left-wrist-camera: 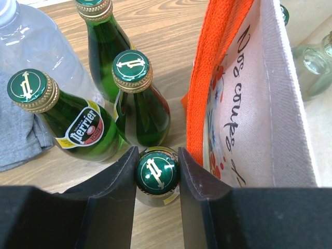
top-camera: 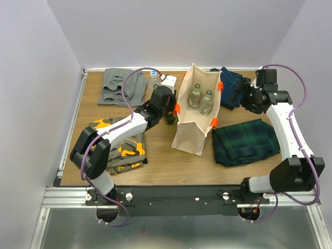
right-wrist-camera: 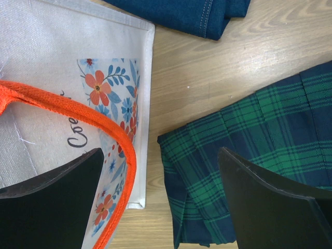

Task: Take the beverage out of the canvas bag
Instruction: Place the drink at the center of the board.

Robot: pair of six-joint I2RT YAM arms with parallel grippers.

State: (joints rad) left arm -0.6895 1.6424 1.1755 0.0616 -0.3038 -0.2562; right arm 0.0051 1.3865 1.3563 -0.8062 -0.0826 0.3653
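**Left fingers shut on a green bottle beside the canvas bag, right fingers wide and empty**

My left wrist camera gave the close detail. My left fingers (left-wrist-camera: 127, 168) were closed nearly all the way on the capped neck of a green bottle (left-wrist-camera: 157, 174). It stood outside the canvas bag (left-wrist-camera: 244, 104), just beside the bag's wall and orange handle (left-wrist-camera: 215, 67). I could not tell whether its base touched the counter (left-wrist-camera: 161, 26). 3 more green bottles (left-wrist-camera: 135, 98) stood just past it, with a clear plastic bottle (left-wrist-camera: 36, 46) and a grey cloth (left-wrist-camera: 15, 135) to one side.

The overhead view showed down into the open bag, where 2 clear glass bottles (top-camera: 194, 96) stood upright. It also showed a camouflage garment (top-camera: 122, 142) lying near my left arm (top-camera: 124, 127).

My right wrist camera showed my right fingers (right-wrist-camera: 72, 192) spread as wide as they went, holding nothing. They hung above the bag's flowered wall and a green plaid cloth (right-wrist-camera: 259, 145), with folded denim (right-wrist-camera: 197, 15) farther off.

From above, my left arm reached forward with the elbow bent, wrist tipped down at the bag's left side. My right arm (top-camera: 288, 124) ran up the counter's right edge, then folded inward toward the bag's right wall.
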